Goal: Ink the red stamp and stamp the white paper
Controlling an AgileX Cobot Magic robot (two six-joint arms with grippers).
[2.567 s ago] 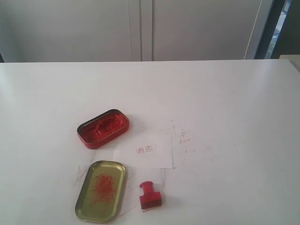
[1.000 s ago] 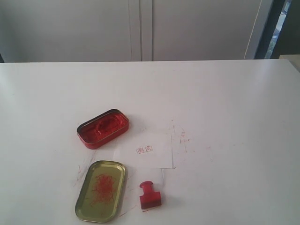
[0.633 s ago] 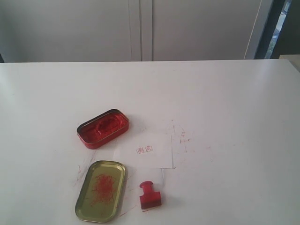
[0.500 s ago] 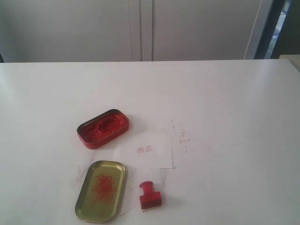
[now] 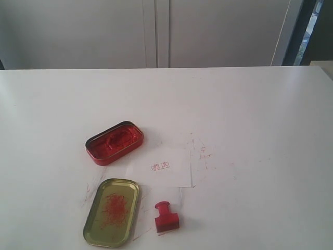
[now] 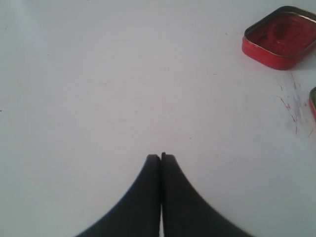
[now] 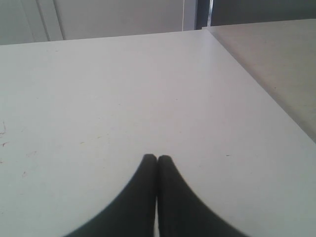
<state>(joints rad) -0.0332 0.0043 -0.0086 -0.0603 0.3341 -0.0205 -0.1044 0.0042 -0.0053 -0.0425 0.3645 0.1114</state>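
1. The red stamp (image 5: 166,217) stands at the near edge of the table (image 5: 250,114), just right of the gold lid (image 5: 111,212) and just near the white paper (image 5: 162,167).
2. The paper already seems to carry a small red mark, too small to read.
3. The left gripper (image 6: 161,157) and the right gripper (image 7: 157,158) are both clenched, grasping nothing, over bare table.
4. To grasp well: part the jaws, come straight down on the narrow handle, then carry the stamp left and far to the ink tin (image 5: 114,142).

Stamp (image 5: 166,220): red. Paper (image 5: 161,167): white, red imprint. Ink tin (image 5: 114,142): red. Lid (image 5: 111,212): gold, red smears. Table (image 5: 250,114): white, red scribbles.
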